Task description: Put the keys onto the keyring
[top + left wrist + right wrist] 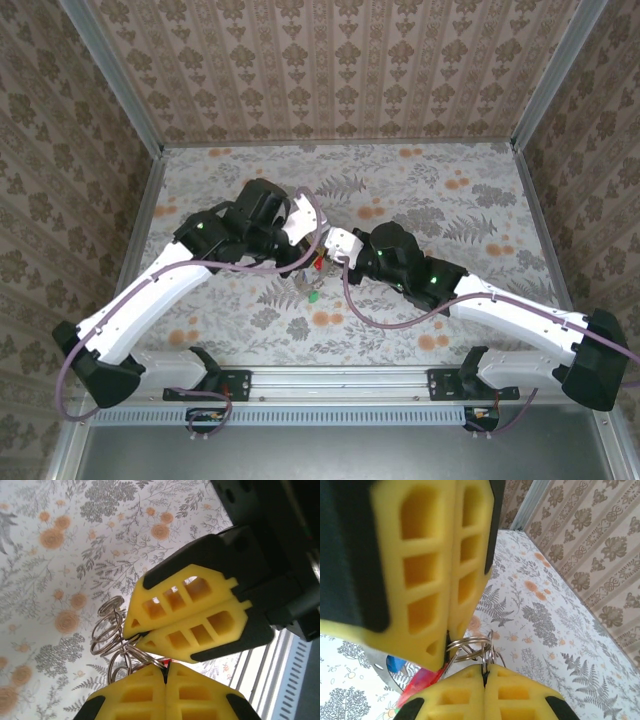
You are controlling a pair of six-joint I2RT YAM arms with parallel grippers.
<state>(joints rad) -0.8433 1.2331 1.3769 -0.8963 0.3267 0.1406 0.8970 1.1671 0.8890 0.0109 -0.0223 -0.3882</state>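
Observation:
Both grippers meet over the middle of the table. The keyring point(107, 630) is a bunch of linked silver split rings hanging between them, seen too in the right wrist view as the keyring point(476, 646). My right gripper point(484, 672) is shut on one ring. My left gripper point(166, 669) is shut at the tip on the red key point(422, 681) where a ring meets it. The right gripper's fingers point(185, 615) pinch the rings from above in the left wrist view. A blue key point(395, 663) hangs by the red one. A green key point(313, 297) hangs under the grippers point(320, 263).
The floral tablecloth point(440, 200) is walled by patterned panels with metal posts point(545, 80) at the back corners. A rail point(340, 382) carrying the arm bases runs along the near edge. Both arms and their cables crowd the centre.

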